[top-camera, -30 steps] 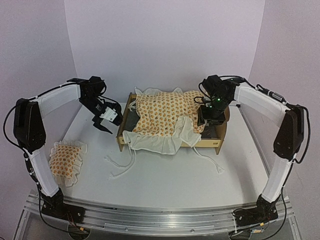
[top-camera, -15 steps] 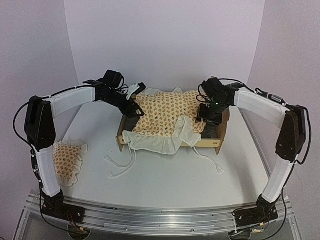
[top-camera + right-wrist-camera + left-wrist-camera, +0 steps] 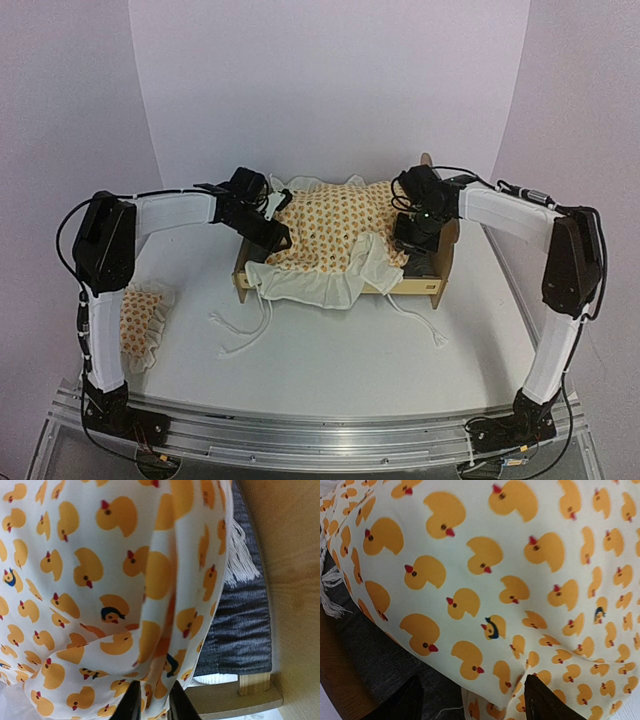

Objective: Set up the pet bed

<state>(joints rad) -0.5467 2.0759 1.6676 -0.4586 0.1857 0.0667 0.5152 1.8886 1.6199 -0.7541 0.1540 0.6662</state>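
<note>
The right gripper (image 3: 152, 703) is clamped on a raised fold of the duck-print cushion (image 3: 330, 225), with the cloth pinched between its nearly closed fingers. It works close to the headboard (image 3: 446, 262) of the pet bed (image 3: 420, 287). At the cushion's other end the left gripper (image 3: 472, 702) has its fingers apart over the fabric. Whether its pads touch the cloth cannot be told.

The bed sits toward the back of the table (image 3: 330, 370), headboard on the right arm's side. The cushion lies bunched across it, leaving strips of the dark base panel (image 3: 240, 625) uncovered at both ends. The ruffle (image 3: 320, 285) spills over the near rail and the ties (image 3: 245, 325) trail onto the table. The matching pillow (image 3: 140, 320) lies by the left arm, well apart from the bed.

The step in hand appears to be seating the cushion flat inside the frame. It would likely go best if the left gripper takes the cushion's edge rather than its padded middle. Both arms should then lift only enough to clear the low rails, draw the cloth taut lengthwise and lower it evenly, since the light frame could slide if dragged.
</note>
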